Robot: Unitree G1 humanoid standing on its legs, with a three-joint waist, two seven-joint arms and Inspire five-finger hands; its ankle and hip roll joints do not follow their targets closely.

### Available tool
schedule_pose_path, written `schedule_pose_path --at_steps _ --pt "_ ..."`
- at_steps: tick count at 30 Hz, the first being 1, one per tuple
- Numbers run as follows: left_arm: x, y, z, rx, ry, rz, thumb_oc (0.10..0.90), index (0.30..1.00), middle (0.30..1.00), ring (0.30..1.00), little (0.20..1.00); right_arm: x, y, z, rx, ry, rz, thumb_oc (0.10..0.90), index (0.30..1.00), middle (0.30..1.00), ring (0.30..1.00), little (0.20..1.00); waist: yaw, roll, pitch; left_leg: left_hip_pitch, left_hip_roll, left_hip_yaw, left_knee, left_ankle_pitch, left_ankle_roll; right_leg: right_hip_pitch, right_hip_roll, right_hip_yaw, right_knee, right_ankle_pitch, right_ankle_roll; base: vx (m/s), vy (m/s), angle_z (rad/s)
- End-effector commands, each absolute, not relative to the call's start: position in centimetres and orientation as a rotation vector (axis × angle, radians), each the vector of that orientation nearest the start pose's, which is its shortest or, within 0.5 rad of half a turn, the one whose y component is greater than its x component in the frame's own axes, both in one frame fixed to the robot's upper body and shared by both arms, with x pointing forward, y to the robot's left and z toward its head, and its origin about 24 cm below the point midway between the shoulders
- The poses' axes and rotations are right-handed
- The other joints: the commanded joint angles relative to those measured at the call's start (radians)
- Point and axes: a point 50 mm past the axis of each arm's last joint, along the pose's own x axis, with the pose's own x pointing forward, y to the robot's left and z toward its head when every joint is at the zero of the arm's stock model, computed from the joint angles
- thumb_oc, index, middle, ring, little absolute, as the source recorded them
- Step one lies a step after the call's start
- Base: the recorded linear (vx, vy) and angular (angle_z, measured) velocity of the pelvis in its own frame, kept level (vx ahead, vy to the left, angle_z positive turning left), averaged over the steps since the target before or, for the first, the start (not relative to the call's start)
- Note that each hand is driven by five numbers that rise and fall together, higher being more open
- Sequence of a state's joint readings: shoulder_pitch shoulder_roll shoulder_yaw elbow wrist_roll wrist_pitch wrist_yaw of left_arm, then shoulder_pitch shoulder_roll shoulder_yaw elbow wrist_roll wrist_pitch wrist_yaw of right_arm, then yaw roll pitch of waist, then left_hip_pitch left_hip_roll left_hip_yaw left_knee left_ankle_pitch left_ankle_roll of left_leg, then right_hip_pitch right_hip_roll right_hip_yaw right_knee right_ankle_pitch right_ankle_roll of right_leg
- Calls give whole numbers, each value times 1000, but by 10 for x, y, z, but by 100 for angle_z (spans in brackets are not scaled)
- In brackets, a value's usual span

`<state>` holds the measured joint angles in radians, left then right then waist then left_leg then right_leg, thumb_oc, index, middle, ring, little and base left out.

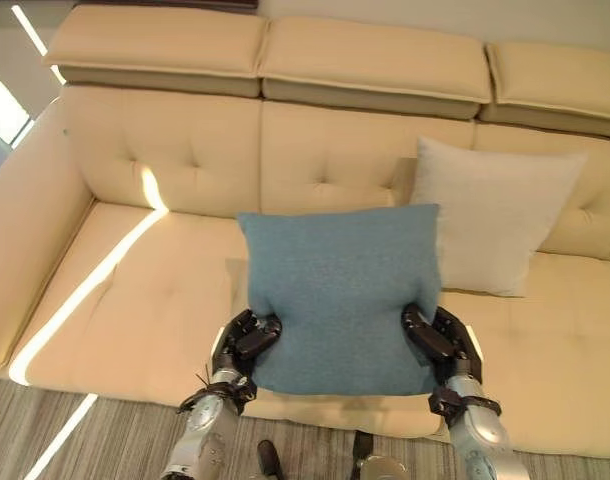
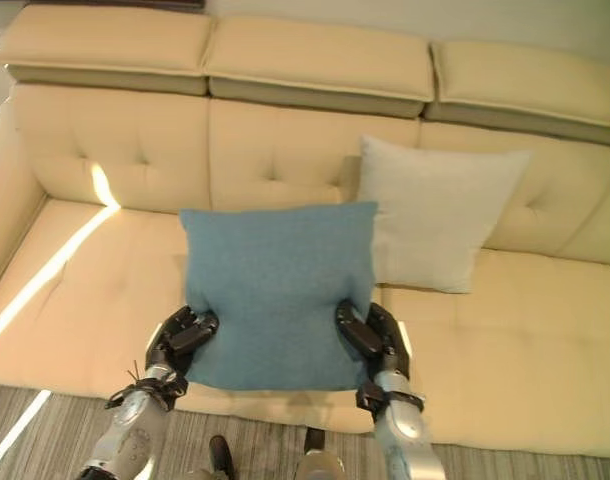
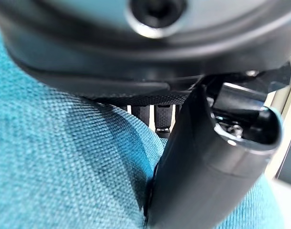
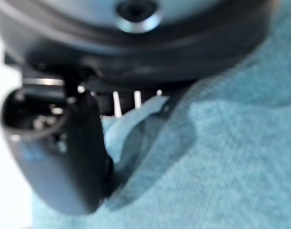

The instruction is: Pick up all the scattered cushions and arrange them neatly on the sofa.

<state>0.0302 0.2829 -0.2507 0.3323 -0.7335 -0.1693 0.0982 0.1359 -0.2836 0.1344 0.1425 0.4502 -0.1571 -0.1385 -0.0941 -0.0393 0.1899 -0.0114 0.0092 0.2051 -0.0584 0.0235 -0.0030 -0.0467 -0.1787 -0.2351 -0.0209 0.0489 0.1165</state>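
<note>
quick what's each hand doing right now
Left hand: shut on the blue cushion, gripping its left edge.
Right hand: shut on the same cushion, gripping its right edge.

Head views bright, unevenly lit, warm. Hard sunlight enters from the left: a narrow glaring streak runs diagonally across the seat of the cream tufted leather sofa (image 1: 135, 300) and onto the grey striped floor (image 1: 75, 440), with a small hot patch on the backrest. Square teal fabric cushion (image 1: 340, 300) casts a soft shadow on the seat beneath. White square cushion (image 1: 490, 215) shades the backrest behind it. Wrist views close-range: left one keeps the teal weave sharp with the casing blurred; right one soft throughout.
</note>
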Motion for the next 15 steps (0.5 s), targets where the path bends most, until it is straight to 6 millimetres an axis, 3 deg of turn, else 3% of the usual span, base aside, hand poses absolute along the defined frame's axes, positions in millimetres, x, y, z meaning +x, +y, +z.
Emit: schedule_pose_path --at_steps 1,4,5,6,10,15 --pt "245 142 25 -386 -6 -184 400 300 300 300 300 250 -155 65 231 -216 93 400 300 300 300 300 26 -33 -90 53 -9 -1 9 -108 1 -72 59 43 4 55 34 -49 30 11" --pt "245 142 25 -386 -6 -184 400 300 300 300 300 250 -155 65 231 -216 93 400 300 300 300 300 26 -33 -90 53 -9 -1 9 -108 1 -72 59 43 4 55 34 -43 74 17" --pt "247 148 29 -341 -30 -174 400 300 300 300 300 246 -161 62 239 -216 57 400 300 300 300 300 -4 -29 -70 45 -38 -128 -26 -74 20 -119 194 378 107 -9 34 -84 189 62" --pt "247 148 29 -341 -30 -174 400 300 300 300 300 246 -161 62 240 -216 57 400 300 300 300 300 -4 -30 -73 41 -38 -127 -26 -72 19 -123 193 379 106 -7 34 -76 195 129" --pt "248 151 32 -343 -45 -167 400 300 300 300 300 244 -168 64 240 -232 38 400 300 300 300 300 -10 -28 -83 23 -59 -239 -29 -50 8 -79 233 466 113 -43 -7 57 -33 148" --pt "244 153 29 -368 -33 -152 400 300 300 300 300 242 -175 65 226 -238 23 400 300 300 300 300 0 -19 -94 5 -71 -282 -29 -38 -18 -48 210 393 60 -43 -22 53 -72 111"
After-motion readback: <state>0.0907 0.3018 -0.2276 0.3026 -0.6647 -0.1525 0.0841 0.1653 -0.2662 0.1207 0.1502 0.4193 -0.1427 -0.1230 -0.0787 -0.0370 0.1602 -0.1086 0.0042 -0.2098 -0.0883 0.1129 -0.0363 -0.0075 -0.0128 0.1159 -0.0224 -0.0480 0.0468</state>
